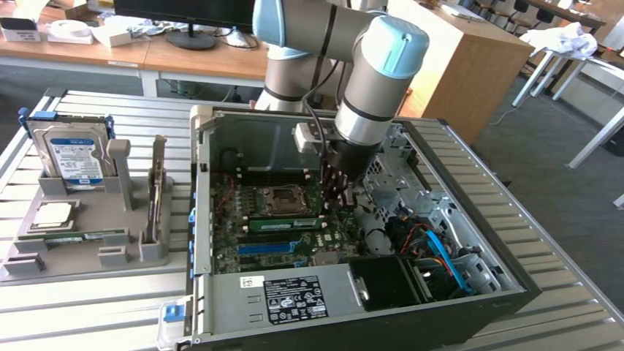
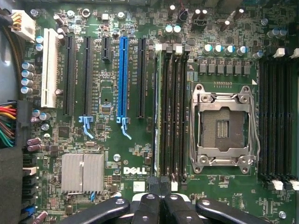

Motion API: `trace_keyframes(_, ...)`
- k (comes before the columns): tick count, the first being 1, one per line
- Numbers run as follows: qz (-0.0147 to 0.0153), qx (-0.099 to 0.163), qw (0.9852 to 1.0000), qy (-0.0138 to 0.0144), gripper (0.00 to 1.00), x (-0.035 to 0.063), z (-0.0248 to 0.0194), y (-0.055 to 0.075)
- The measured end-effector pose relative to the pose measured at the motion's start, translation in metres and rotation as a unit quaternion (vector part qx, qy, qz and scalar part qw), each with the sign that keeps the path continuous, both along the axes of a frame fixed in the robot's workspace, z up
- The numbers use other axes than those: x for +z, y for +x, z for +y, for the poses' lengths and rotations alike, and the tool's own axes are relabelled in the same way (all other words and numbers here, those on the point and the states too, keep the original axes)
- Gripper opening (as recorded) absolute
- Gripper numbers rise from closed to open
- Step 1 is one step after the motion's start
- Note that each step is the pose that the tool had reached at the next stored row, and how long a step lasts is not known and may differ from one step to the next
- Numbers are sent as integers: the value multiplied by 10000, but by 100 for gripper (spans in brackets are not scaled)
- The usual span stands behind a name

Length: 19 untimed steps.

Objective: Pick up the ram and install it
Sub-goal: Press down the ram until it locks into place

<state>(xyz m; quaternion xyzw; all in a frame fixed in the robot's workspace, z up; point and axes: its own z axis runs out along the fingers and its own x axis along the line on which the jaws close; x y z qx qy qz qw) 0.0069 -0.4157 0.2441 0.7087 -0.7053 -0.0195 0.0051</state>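
Observation:
A ram stick point(image 2: 156, 112) stands edge-on in the memory slot nearest the blue expansion slot point(image 2: 123, 79). In the exterior view it is a green strip point(image 1: 283, 221) just in front of the empty processor socket point(image 1: 280, 199). My gripper point(image 2: 160, 193) is shut, its black fingers pressed together over one end of that stick, with nothing between them. I cannot tell whether the tips touch the stick. From outside, the gripper point(image 1: 335, 201) reaches down into the open computer case point(image 1: 204, 219), above the motherboard. A second green ram stick point(image 1: 78, 235) stands on edge in the grey holder.
The grey holder point(image 1: 73, 259) at the exterior view's left carries a hard drive point(image 1: 69, 157), a square processor point(image 1: 51, 214) and a thin board on edge point(image 1: 156, 194). Cables and drive bays point(image 1: 439, 252) crowd the case's right side. More memory slots point(image 2: 275, 112) flank the socket.

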Motion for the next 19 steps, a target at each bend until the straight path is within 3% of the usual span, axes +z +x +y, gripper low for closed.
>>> trace_keyframes(12, 0, 0, 10000, 2, 10, -16, 50, 1)
trace_keyframes(19, 0, 0, 10000, 3, 10, -33, 51, 0)
